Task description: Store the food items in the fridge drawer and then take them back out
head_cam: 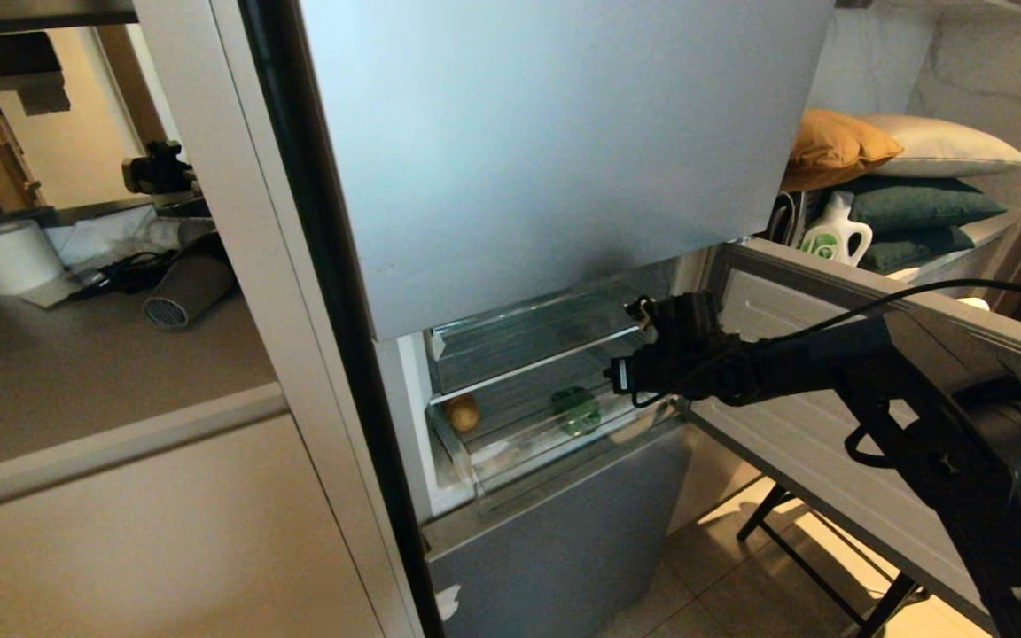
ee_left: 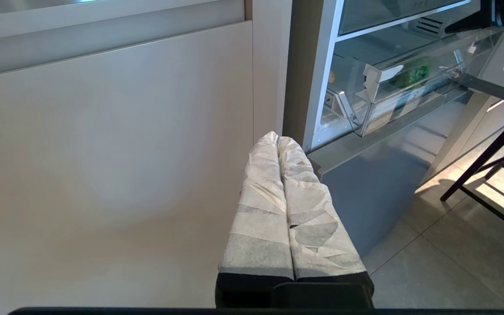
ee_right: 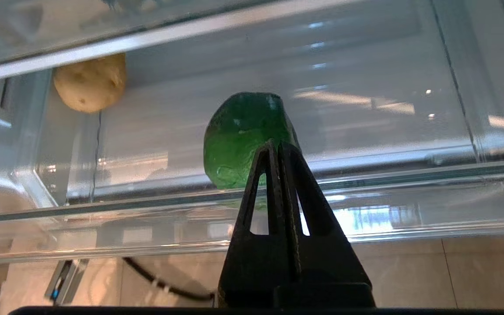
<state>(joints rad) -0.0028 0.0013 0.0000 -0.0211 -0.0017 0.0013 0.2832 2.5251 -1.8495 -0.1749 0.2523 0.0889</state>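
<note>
Right gripper closed, empty, centre-right of frame above drawer, pepper and potato inside

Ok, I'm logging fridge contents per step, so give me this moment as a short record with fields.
drawer: fridge drawer pulled out, clear bin
potato: potato inside, at the drawer's left end
pepper: bell pepper inside, apart from the potato
right gripper: right gripper shut, empty, in front of the drawer, near the pepper
left gripper: left gripper shut, parked by the beige cabinet
</note>
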